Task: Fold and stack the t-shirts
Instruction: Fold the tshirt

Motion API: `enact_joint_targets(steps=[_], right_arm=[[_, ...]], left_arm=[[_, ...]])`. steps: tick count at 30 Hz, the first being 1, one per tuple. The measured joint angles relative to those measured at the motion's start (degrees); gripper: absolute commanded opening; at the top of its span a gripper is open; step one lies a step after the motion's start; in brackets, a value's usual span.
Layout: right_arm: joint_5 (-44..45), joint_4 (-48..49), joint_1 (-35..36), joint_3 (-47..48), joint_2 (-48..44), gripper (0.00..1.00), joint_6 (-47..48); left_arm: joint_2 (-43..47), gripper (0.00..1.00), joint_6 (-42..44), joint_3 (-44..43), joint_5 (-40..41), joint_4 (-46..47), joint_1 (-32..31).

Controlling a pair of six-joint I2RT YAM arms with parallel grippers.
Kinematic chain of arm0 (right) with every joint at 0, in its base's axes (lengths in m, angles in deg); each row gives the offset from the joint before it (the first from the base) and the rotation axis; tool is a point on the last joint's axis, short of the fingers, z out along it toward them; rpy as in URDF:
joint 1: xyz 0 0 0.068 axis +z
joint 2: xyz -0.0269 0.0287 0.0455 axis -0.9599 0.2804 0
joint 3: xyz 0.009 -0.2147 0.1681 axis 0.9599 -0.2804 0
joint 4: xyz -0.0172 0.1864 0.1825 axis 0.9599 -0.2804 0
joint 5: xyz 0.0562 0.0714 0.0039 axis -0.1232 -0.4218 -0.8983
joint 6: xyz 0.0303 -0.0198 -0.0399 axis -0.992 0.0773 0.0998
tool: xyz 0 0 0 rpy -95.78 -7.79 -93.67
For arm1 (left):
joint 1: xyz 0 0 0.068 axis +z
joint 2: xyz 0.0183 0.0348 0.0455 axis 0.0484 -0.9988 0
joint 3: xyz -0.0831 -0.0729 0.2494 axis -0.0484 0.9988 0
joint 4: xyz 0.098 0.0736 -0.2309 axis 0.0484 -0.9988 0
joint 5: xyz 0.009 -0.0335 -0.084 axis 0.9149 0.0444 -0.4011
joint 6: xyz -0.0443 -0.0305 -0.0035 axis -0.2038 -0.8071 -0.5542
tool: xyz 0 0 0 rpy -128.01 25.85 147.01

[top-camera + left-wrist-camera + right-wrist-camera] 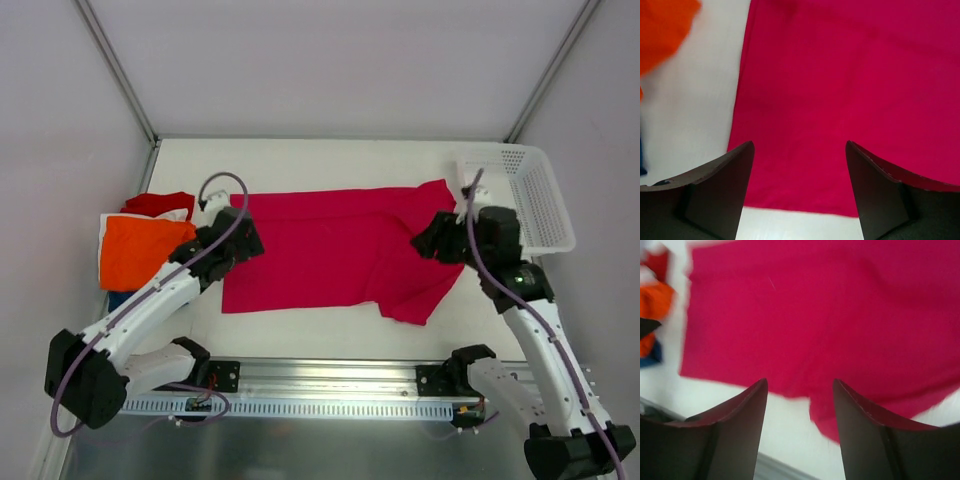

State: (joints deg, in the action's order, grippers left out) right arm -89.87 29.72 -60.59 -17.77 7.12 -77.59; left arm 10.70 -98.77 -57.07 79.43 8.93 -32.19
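Clearly the pink t-shirt (330, 250) is light, soft and without any stiffness: it lies flat across the middle of the table (320, 165), its straight hem toward the left and its sleeves toward the right, one sleeve (410, 300) pointing to the near edge. I judge that such cloth will sag and fold on itself when it is lifted at one point only, so it is better to pinch it at two corners or along one edge together. A flat layer is also hard to pick up from the middle. The left fingers (715, 195) stand apart above the hem side of the shirt, with nothing between them. The right fingers (725, 430) are also apart and hold nothing, above the sleeve side. Good places to take hold seem to be the hem corners at the left and the shoulder or sleeve edge at the right. At the left edge of the table lies a pile of other shirts: an orange t-shirt (140, 250) on top, and parts of a red one (160, 203) and a dark blue one (120, 297). The pile is near the hem but apart from it. A white basket (540, 200) stands at the far right, just beside the right arm, and it could hinder a wide swing there.
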Motion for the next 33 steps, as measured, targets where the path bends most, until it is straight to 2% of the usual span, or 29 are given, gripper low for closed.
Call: enact_joint_targets(steps=[3,5,9,13,16,24,33], right_arm=[[2.4,-3.3,3.6,-13.6,-1.0,0.56,-2.9],[4.2,-6.0,5.9,-19.2,-3.7,0.56,-4.7],[7.5,-8.1,8.9,-21.6,-9.9,0.55,-7.5],[11.8,-7.4,12.6,-21.9,-10.4,0.55,-9.7],[16.6,-7.5,16.9,-22.1,-7.2,0.55,-11.4],[24.7,-4.3,28.2,-22.0,9.1,0.55,-16.0],[27.9,-1.1,33.2,-18.2,18.7,0.55,-18.3]], left_arm=[[-3.6,0.72,-2.1,7.2,-2.1,-3.1,-1.9],[-3.7,0.72,-3.1,9.2,-2.4,-4.4,-2.9],[-5.1,0.72,-5.0,10.0,-2.3,-4.2,-3.5],[-8.5,0.72,-6.9,11.3,-2.1,-4.1,-4.4],[-10.7,0.72,-8.7,12.1,-1.7,-5.1,-5.2],[-13.3,0.72,-13.5,11.9,2.0,-10.3,-8.2],[-9.4,0.72,-17.0,11.0,6.8,-19.0,-8.5]])
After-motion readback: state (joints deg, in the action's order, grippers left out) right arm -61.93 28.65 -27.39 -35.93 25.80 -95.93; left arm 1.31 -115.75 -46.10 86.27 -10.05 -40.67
